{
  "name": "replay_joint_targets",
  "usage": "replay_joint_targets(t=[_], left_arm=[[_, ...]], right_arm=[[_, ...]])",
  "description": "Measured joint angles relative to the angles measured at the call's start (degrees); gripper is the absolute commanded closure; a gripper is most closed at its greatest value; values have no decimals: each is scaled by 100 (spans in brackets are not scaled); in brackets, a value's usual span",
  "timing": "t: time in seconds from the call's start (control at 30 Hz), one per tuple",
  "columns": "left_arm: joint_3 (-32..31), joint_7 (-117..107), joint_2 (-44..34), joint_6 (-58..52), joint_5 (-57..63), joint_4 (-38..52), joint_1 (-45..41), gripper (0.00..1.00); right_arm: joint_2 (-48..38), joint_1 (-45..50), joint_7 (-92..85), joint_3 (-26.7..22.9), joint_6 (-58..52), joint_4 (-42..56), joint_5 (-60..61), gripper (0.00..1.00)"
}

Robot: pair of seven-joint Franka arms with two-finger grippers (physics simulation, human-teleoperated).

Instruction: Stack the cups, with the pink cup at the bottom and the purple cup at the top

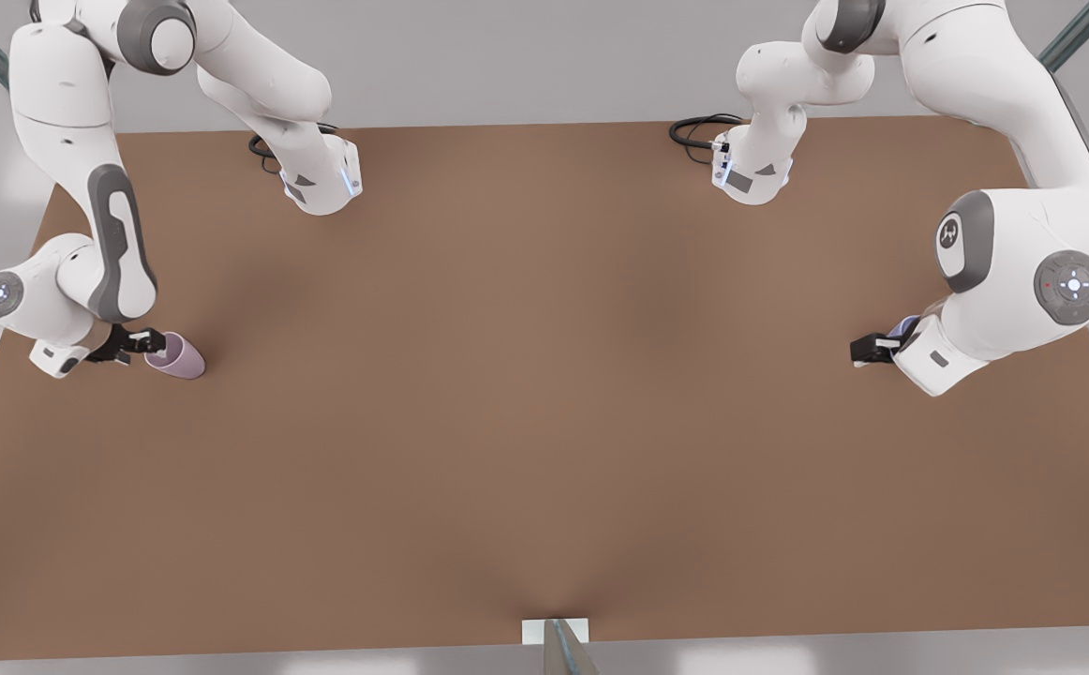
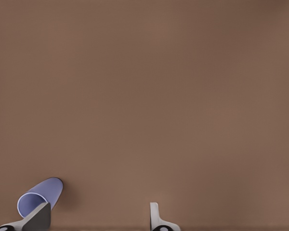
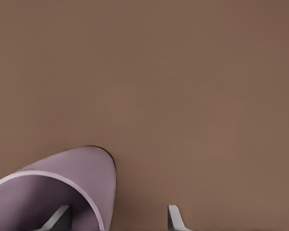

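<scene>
Both cups are standing upright on the brown table (image 1: 544,422), far apart from each other.

The pink cup (image 1: 176,356) stands by the table's edge at the front view's left, mouth up, with the right gripper (image 1: 137,342) right at its rim. In the right wrist view the pink cup (image 3: 58,192) is close up, and one finger (image 3: 60,219) reaches inside the mouth while the other stands outside the wall — fingers spread, straddling the rim, not yet pinched on it.

At the table's opposite edge, the left gripper (image 1: 868,352) hangs low with the purple cup (image 1: 904,327) tucked just behind it, mostly hidden by the arm. In the left wrist view the purple cup (image 2: 40,197) stands mouth up beside one finger (image 2: 38,216); the left gripper's fingers are apart there too, and the cup is off to one side rather than between them.

I would judge these cups light, stiff and smooth — a round tapered body that will tip or skid away if nudged. The rim wall, one finger in and one out, looks the surest hold, since it also lets the cup be carried upright. The pink one needs placing first, as the base.
</scene>
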Motion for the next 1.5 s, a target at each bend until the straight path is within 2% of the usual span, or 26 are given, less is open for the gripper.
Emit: replay_joint_targets(t=[0.13, 0.17, 0.23, 0.3, 0.33, 0.4, 0.43, 0.63, 0.8, 0.87, 0.93, 1.0, 1.13, 1.33, 1.4, 1.5], left_arm=[[0, 1, 5, 18, 0, 0, 4, 0], [0, 1, 13, 24, 0, 0, 16, 0], [0, 2, 22, 34, 0, 0, 40, 0], [0, 2, 28, 41, 0, 0, 46, 0], [0, 2, 31, 43, 0, 0, 48, 0], [0, 3, 37, 48, 0, 0, 52, 0], [0, 3, 42, 49, 0, 0, 53, 0], [0, 4, 14, 56, 1, -43, 61, 0], [192, -1, -540, 465, -10, -1294, 110, 0], [219, -12, -642, 694, -13, -1576, 141, 0], [300, -23, -712, 986, -20, -1978, 176, 0], [434, -28, -739, 1363, -32, -2422, 230, 0], [779, 9, -758, 2054, -42, -3096, 267, 0], [1264, 265, -836, 2953, -46, -3957, 265, 0], [1417, 415, -842, 3271, -46, -4254, 285, 0], [1580, 658, -849, 3691, -47, -4605, 286, 0]], right_arm=[[99, 4, -134, 9, 113, -40, -1, 25], [105, 7, -164, 10, 132, -46, 0, 29], [109, 12, -220, 16, 157, -53, 2, 43], [110, 16, -271, 20, 173, -51, 4, 62], [110, 17, -295, 25, 177, -51, 5, 64], [110, 18, -340, 28, 183, -51, 8, 76], [110, 20, -366, 30, 183, -51, 15, 79], [28, 54, -489, 83, 144, -31, 28, 79], [-369, 210, -391, 611, -222, 111, 29, 79], [-435, 729, -187, 797, -476, 409, 83, 79], [-387, 1301, 164, 1284, -663, 746, 273, 79], [-200, 2249, 626, 1472, -796, 1238, 505, 79], [1051, 3987, 1845, 1518, -1066, 3262, 742, 79], [3500, 5782, 4060, 1257, -1615, 6753, 679, 79], [3939, 6016, 4737, 1186, -1770, 7237, 647, 79], [4093, 6407, 5658, 986, -1956, 7344, 620, 79]])
